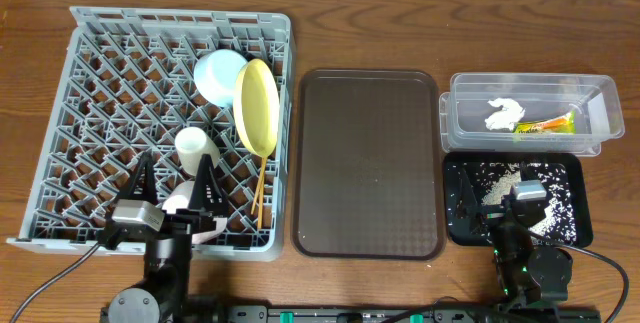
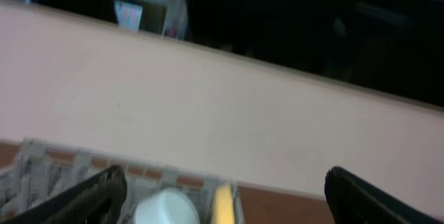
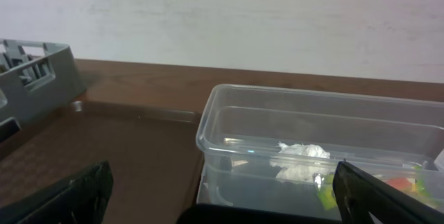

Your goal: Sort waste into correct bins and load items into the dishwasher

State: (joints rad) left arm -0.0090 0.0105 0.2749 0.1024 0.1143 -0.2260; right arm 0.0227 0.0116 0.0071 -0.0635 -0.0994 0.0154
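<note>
1. Now, in the upper left of the overhead frame we see the grey dish rack (image 1: 180,13); inside it the light blue bowl (image 1: 220,73) lies at the upper right, the yellow plate (image 1: 257,108) stands on its edge just beside the bowl, the white cup (image 1: 195,148) is lower, and the chopsticks (image 1: 260,188) lie under the plate.
2. At the centre lies the brown serving tray (image 1: 368,163).
3. At the upper right we find the clear container (image 1: 530,80); the napkin (image 1: 504,113) and the snack wrapper (image 1: 545,125) are in it.
4. Below it is the black tray (image 1: 455,203); the rice scraps (image 1: 500,175) are spread inside.
5. The left gripper (image 1: 177,168) is over the lower part of the rack; its fingers are wide apart and hold nothing.
6. The right gripper (image 3: 222,175) is over the black tray; its fingers are also fully apart, with nothing between them.
</note>
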